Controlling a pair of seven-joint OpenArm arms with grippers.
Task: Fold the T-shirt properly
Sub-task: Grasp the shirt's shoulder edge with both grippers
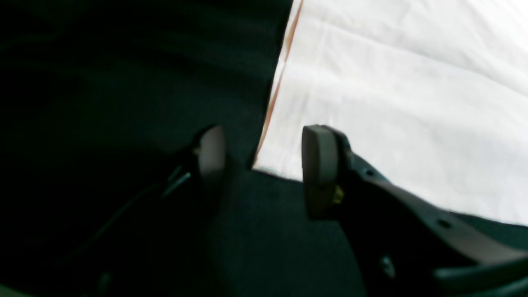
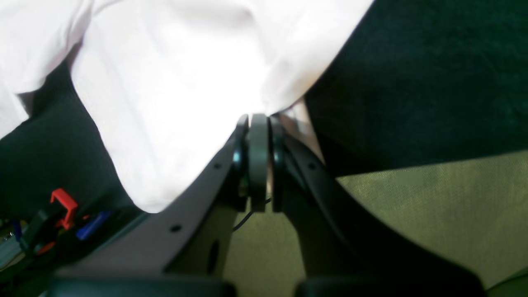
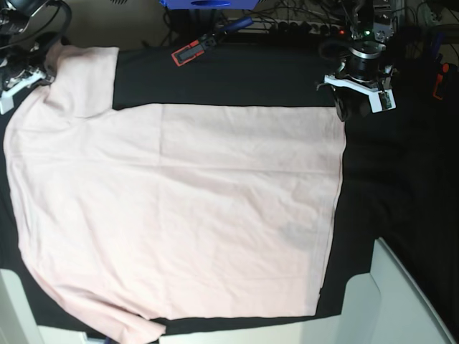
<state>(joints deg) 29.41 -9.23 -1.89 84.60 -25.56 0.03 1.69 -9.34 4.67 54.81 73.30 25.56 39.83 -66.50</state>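
- Left wrist view: the left gripper (image 1: pixel 264 165) is seen with its jaws parted and nothing between them. One pad (image 1: pixel 319 169) stands at the centre of the frame, the other at centre left, in shadow. The T-shirt (image 1: pixel 404 107) fills the upper right of the frame as pale, lightly creased cloth. Its corner lies just above the gap between the pads, not clasped. The black table cloth (image 1: pixel 123 82) takes up the left half and the lower edge.
- Right wrist view: the right gripper (image 2: pixel 259 123) is seen at mid-frame with its jaws pressed together on a fold of the T-shirt (image 2: pixel 185 82). The cloth spreads over the upper left and upper centre. The black table cloth (image 2: pixel 433 74) is at upper right, and an olive surface (image 2: pixel 412 214) at lower right.
- Base view: the T-shirt (image 3: pixel 179 215) is laid flat, plain side up, over most of the frame, with one sleeve at upper left and the other at the lower edge. The left gripper (image 3: pixel 343 109) is placed at upper right, at the shirt's corner. The right gripper (image 3: pixel 44 75) is placed at upper left, at the sleeve. A red and black tool (image 3: pixel 190 50) is laid at the top centre, clear of the shirt.
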